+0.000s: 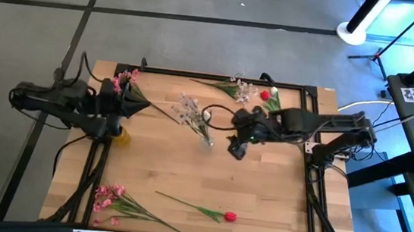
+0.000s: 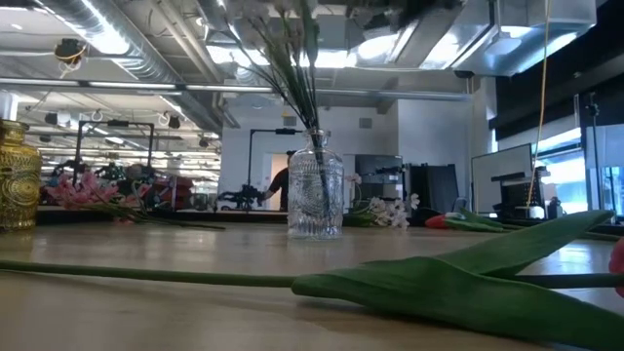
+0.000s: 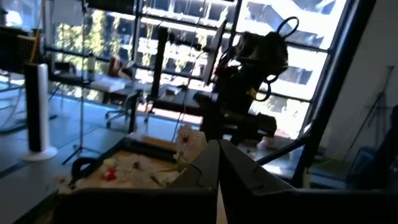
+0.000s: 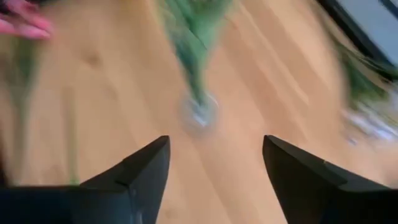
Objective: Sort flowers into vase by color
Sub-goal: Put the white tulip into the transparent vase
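Observation:
A clear glass vase [image 1: 206, 141] [image 2: 315, 200] stands mid-table with white blossom sprigs [image 1: 190, 110] in it. My right gripper [image 1: 236, 148] [image 4: 214, 155] hovers open just right of it, holding nothing. My left gripper [image 1: 145, 105] [image 3: 219, 162] is shut and empty, pointing level toward the right, above a pink spray [image 1: 124, 84] [image 2: 88, 195] that lies on the table. A yellow vase [image 1: 120, 134] [image 2: 18, 175] stands under the left arm. More pink blossoms [image 1: 111, 198] and a red rosebud stem [image 1: 229, 216] [image 2: 468, 283] lie near the front edge.
At the far edge lie white sprigs [image 1: 236, 88] [image 2: 390, 213], a red rosebud [image 1: 265, 96] and a white rosebud [image 1: 274, 91]. A black frame [image 1: 218, 77] runs along the table's edges. Bare wood lies between the glass vase and the front flowers.

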You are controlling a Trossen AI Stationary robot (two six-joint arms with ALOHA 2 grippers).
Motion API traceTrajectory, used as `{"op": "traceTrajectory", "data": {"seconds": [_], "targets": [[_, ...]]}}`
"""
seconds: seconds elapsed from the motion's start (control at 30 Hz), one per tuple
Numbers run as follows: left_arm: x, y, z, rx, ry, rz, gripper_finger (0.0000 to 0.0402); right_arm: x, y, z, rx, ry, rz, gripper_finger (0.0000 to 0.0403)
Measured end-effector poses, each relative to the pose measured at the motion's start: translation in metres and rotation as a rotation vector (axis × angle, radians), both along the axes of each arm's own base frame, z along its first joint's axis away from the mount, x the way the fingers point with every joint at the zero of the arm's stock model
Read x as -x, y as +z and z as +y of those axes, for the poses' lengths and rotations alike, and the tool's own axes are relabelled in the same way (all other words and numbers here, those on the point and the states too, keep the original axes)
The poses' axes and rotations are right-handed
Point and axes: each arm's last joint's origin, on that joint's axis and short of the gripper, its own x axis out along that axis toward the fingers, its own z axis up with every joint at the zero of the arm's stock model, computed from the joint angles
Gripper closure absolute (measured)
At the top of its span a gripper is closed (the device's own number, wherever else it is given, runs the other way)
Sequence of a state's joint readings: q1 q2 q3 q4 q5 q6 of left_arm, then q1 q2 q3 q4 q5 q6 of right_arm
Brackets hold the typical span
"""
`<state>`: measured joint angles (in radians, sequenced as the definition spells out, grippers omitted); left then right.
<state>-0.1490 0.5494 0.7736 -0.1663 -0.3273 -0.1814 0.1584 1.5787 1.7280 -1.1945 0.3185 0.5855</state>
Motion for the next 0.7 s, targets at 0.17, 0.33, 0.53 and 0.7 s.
{"op": "traceTrajectory", "data": {"seconds": [0.17,0.33,0.53,0.7], "targets": [[0.003,-0.001,0.002,0.004,0.068,0.09,0.0399,0.035,-0.008,-0.037,0.066,-0.28,0.236,0.0161],[0.003,-0.008,0.002,0.084,0.075,0.146,0.0399,0.057,-0.04,-0.087,0.026,-0.516,0.379,0.0192],[-0.001,-0.014,0.002,0.249,0.088,0.173,0.0399,0.066,-0.102,-0.148,-0.041,-0.586,0.526,0.0213],[-0.006,-0.015,0.001,0.351,0.094,0.157,0.0399,0.075,-0.15,-0.202,-0.11,-0.725,0.534,0.0214]]}}
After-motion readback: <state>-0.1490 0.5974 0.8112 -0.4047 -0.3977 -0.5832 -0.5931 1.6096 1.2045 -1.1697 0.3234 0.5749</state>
